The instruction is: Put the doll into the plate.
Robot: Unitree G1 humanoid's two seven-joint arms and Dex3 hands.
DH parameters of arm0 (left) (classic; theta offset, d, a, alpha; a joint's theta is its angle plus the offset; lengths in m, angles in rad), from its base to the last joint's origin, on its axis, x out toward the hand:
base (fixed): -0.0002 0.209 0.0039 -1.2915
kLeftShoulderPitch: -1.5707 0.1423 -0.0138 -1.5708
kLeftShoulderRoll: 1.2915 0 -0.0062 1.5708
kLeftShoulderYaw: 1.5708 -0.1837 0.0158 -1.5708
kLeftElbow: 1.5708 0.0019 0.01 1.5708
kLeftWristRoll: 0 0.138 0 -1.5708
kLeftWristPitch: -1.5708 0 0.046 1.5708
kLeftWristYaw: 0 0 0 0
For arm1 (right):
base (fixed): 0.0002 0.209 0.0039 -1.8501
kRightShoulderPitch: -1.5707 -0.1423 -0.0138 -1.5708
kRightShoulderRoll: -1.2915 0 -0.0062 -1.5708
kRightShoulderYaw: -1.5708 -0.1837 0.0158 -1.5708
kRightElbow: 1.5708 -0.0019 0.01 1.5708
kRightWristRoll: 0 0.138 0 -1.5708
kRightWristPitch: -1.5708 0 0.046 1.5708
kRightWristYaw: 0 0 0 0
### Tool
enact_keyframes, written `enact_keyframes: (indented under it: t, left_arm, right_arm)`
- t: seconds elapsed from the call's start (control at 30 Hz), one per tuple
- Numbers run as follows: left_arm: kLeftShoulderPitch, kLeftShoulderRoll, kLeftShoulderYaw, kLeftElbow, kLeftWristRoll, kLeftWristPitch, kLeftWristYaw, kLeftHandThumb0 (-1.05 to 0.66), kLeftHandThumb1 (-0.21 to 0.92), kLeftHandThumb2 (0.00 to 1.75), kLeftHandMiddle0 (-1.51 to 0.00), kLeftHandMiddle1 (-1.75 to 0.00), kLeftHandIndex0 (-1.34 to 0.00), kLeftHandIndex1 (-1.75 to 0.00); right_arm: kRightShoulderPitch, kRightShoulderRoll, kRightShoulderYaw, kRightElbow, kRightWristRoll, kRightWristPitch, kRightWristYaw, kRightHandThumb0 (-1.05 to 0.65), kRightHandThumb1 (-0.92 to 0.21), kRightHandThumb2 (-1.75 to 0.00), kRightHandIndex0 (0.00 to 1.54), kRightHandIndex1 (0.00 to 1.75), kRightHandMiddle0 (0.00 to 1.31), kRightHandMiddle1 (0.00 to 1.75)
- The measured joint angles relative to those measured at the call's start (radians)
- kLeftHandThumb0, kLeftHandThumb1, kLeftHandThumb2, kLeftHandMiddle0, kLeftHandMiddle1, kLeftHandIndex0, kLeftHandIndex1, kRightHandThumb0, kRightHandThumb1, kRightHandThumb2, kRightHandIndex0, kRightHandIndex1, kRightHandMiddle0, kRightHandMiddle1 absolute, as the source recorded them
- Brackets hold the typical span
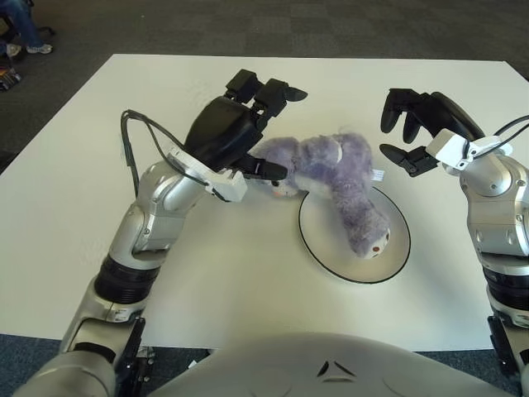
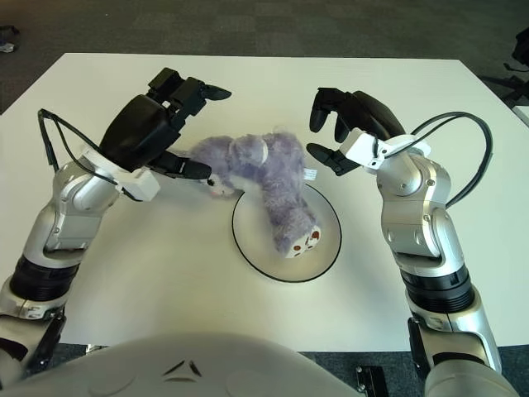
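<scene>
Near the middle of the white table (image 1: 74,190), the purple doll (image 1: 343,186) lies partly in the black-rimmed plate (image 1: 326,252): its legs rest inside, while its head and upper body hang over the plate's far-left rim onto the table. Just left of the doll's head, the left hand (image 1: 235,136) has its fingers spread, gripping nothing. Beside the plate's far-right rim, the right hand (image 1: 421,124) shows loosely curled fingers, also empty.

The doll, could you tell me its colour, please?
The doll is lavender purple, clearest in the right eye view.
</scene>
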Motion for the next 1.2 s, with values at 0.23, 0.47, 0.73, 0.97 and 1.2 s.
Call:
enact_keyframes:
  t: [0.23,0.47,0.73,0.97,1.2]
  left_arm:
    - [-0.005,0.008,-0.016,0.001,0.047,0.035,-0.044,-0.84,0.84,0.46,0.0,-0.56,0.0,-0.2]
    - [-0.011,-0.001,-0.041,0.011,0.074,0.036,-0.046,-0.83,0.91,0.44,-0.01,-0.46,0.0,-0.05]
    - [-0.014,-0.041,-0.069,0.035,0.1,0.045,-0.043,-0.83,0.92,0.46,-0.03,-0.39,0.0,0.0]
    - [-0.015,-0.083,-0.11,0.082,0.134,0.054,-0.032,-0.85,0.92,0.41,-0.04,-0.37,0.0,0.0]
    - [-0.016,-0.112,-0.134,0.114,0.156,0.053,0.01,-0.88,0.92,0.36,-0.04,-0.34,0.0,0.0]
  right_arm:
    - [0.0,0.0,0.0,0.011,0.001,-0.012,0.0,0.0,-0.28,-1.36,0.52,1.75,0.5,1.75]
    - [0.003,0.0,0.0,0.037,0.001,-0.039,-0.003,-0.01,-0.3,-1.34,0.51,1.75,0.5,1.74]
    - [0.023,0.0,-0.002,0.062,0.003,-0.065,-0.007,-0.01,-0.3,-1.34,0.51,1.75,0.49,1.74]
    - [0.03,0.001,-0.002,0.076,0.004,-0.068,-0.007,0.0,-0.32,-1.32,0.5,1.75,0.48,1.74]
    - [0.044,0.001,-0.002,0.08,0.004,-0.069,-0.007,0.0,-0.33,-1.31,0.49,1.75,0.47,1.75]
